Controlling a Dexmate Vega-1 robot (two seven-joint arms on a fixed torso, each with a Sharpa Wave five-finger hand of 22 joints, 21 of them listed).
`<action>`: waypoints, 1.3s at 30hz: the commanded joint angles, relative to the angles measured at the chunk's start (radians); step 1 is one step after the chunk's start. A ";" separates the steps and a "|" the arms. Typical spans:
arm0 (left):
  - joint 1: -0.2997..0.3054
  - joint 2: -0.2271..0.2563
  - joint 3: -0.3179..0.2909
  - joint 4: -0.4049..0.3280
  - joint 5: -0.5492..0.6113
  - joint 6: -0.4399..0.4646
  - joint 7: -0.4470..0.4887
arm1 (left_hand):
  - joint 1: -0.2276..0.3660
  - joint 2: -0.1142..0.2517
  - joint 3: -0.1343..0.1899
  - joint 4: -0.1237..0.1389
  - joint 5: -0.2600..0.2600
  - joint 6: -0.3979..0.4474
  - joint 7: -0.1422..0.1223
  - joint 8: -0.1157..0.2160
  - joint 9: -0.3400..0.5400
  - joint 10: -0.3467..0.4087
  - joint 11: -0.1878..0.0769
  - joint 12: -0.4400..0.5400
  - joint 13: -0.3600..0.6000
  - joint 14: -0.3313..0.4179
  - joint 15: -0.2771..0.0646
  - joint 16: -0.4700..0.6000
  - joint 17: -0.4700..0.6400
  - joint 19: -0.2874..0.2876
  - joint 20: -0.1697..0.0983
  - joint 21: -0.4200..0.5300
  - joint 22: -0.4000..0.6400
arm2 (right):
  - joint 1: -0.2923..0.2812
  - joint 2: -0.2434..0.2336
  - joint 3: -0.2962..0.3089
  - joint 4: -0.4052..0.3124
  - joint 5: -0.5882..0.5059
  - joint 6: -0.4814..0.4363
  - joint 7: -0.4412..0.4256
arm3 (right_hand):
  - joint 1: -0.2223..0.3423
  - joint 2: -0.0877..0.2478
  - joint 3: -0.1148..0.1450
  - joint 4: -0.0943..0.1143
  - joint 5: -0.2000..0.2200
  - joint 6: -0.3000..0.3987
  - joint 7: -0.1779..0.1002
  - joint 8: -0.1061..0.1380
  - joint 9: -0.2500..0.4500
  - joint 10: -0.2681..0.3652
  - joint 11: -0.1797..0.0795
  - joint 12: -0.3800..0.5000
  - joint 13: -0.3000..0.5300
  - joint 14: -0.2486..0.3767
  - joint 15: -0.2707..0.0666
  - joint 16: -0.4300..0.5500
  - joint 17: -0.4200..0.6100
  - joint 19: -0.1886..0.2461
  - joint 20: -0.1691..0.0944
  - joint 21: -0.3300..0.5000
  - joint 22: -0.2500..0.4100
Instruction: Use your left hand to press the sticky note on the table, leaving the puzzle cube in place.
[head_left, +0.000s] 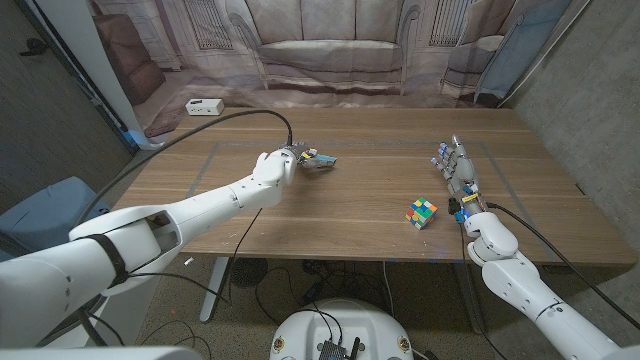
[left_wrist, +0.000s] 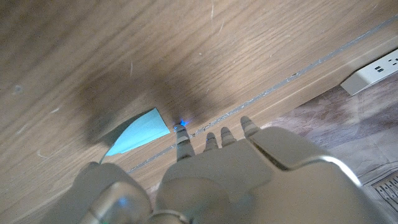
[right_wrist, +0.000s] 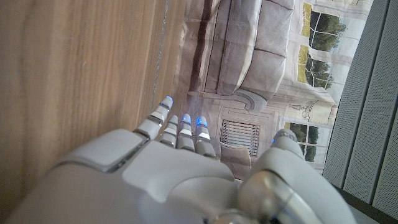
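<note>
Over the sticky note (left_wrist: 140, 131), left robot hand (head_left: 303, 160) reaches, fingers extended.

Puzzle cube (head_left: 421, 212) well apart rightward

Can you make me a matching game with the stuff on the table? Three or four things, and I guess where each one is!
Things:
1. sticky note
2. puzzle cube
3. white power strip
4. right hand

Places:
A. far left of the table, near the backdrop
B. under the left hand
C. right side of the table, fingers apart, holding nothing
D. on the table beside the right hand

Pairs: 1-B, 2-D, 3-A, 4-C
</note>
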 joint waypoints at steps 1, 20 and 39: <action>0.005 0.003 -0.008 -0.012 -0.005 0.000 0.012 | 0.004 0.011 -0.011 0.000 0.001 -0.086 -0.001 -0.003 -0.002 -0.084 0.005 0.001 0.003 -0.139 0.009 0.001 0.003 -0.260 0.005 0.009 0.003 | -0.005 -0.002 0.002 -0.005 -0.003 0.005 -0.002 | -0.005 0.003 0.003 -0.008 0.006 0.012 0.001 0.001 0.002 0.004 0.005 -0.001 0.002 0.002 0.006 0.003 0.003 0.005 0.006 -0.004 0.004; 0.013 0.013 -0.018 -0.033 -0.006 0.005 0.028 | 0.013 0.019 -0.019 -0.002 0.001 -0.222 -0.017 0.001 -0.002 -0.095 0.006 -0.002 0.005 -0.138 0.012 0.001 0.004 -0.256 0.006 0.010 0.003 | -0.005 0.001 0.001 -0.002 -0.002 0.010 0.000 | -0.005 0.004 0.002 -0.009 0.006 0.011 0.000 0.001 0.002 0.004 0.004 -0.002 0.002 0.003 0.006 0.003 0.003 0.005 0.006 -0.004 0.004; 0.028 0.031 -0.035 -0.067 -0.004 0.012 0.031 | 0.017 0.024 -0.022 -0.003 0.000 -0.260 -0.011 0.008 -0.002 -0.098 0.005 -0.002 0.005 -0.134 0.015 0.003 0.004 -0.256 0.006 0.009 0.003 | -0.003 0.000 0.000 -0.003 -0.005 0.010 0.000 | -0.006 0.005 0.001 -0.011 0.006 0.012 -0.001 0.001 0.002 0.005 0.005 -0.002 0.002 0.002 0.007 0.003 0.003 0.005 0.005 -0.004 0.004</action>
